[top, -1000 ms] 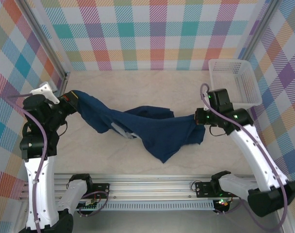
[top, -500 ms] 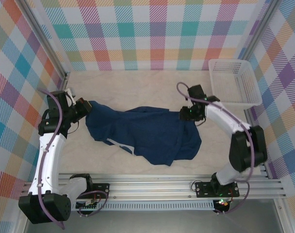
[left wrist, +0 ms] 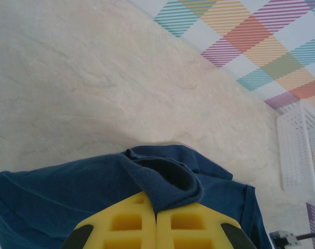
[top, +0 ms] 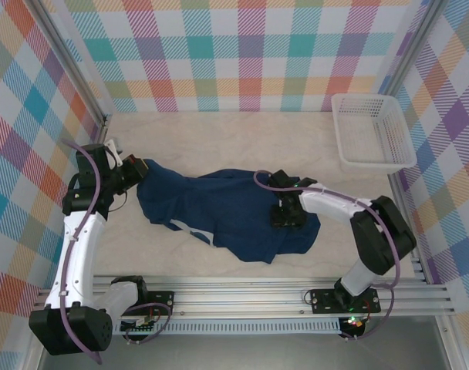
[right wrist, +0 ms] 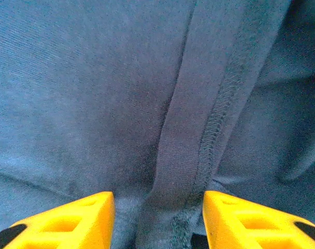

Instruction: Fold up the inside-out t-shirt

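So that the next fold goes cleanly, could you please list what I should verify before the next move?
1. The left gripper is shut on a shirt edge: ok.
2. The right gripper is open at the shirt: ok.
3. A seam runs between the right jaws: ok.
4. The right gripper touches the shirt: cannot tell.
5. The shirt lies flat: not ok, it is bunched and creased.
6. The basket is apart from the shirt: ok.
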You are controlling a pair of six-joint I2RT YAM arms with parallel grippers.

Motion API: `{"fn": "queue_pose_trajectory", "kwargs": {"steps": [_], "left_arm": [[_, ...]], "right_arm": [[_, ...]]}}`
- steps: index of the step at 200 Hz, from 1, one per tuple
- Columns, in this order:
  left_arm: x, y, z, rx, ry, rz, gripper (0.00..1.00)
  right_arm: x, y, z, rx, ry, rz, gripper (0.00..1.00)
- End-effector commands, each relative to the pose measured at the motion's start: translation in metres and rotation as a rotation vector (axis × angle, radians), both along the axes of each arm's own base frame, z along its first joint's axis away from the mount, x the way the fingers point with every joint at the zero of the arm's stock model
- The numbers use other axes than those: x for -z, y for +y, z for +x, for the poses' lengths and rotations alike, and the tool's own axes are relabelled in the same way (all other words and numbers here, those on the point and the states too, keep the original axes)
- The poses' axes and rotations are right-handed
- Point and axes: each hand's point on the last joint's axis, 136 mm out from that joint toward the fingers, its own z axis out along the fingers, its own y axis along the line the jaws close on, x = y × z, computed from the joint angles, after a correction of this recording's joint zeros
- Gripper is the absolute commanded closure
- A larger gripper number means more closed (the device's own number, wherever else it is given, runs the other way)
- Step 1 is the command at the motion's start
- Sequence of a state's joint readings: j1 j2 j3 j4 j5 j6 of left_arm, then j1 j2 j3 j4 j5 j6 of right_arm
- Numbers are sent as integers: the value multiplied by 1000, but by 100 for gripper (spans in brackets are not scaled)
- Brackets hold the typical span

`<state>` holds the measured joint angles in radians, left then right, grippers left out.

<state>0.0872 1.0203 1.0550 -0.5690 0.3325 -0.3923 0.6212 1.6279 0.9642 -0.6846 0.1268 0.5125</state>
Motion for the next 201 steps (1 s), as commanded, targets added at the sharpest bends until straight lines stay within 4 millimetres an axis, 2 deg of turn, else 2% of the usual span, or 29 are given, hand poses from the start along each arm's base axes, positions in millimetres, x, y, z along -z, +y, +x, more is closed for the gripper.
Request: {"fn": "queue_pose_trajectory", "kwargs": {"steps": [1, 20, 47, 105, 122, 167, 201], "left_arm": [[-5, -6, 2, 36, -36, 6, 100], [-5, -7, 2, 39, -37, 6, 100], [-5, -7, 2, 38, -39, 6, 100], [-3, -6, 2, 35, -36, 12, 100], [-2, -6, 2, 36, -33, 12, 100], [-2, -6, 2, 35, -34, 12, 100], [-1, -6, 2, 37, -30, 12, 100]], "right_arm": [[-2, 1, 11, 29, -25, -35, 54], [4, -10, 12, 22, -14, -109, 66], [1, -23, 10, 27, -26, -148, 81], [-11, -31, 1, 49, -33, -117, 95], [-15, -30, -2, 54, -44, -86, 93], [-4, -18, -11, 83, 1, -2, 74], [3, -11, -17, 101, 28, 50, 69]]}}
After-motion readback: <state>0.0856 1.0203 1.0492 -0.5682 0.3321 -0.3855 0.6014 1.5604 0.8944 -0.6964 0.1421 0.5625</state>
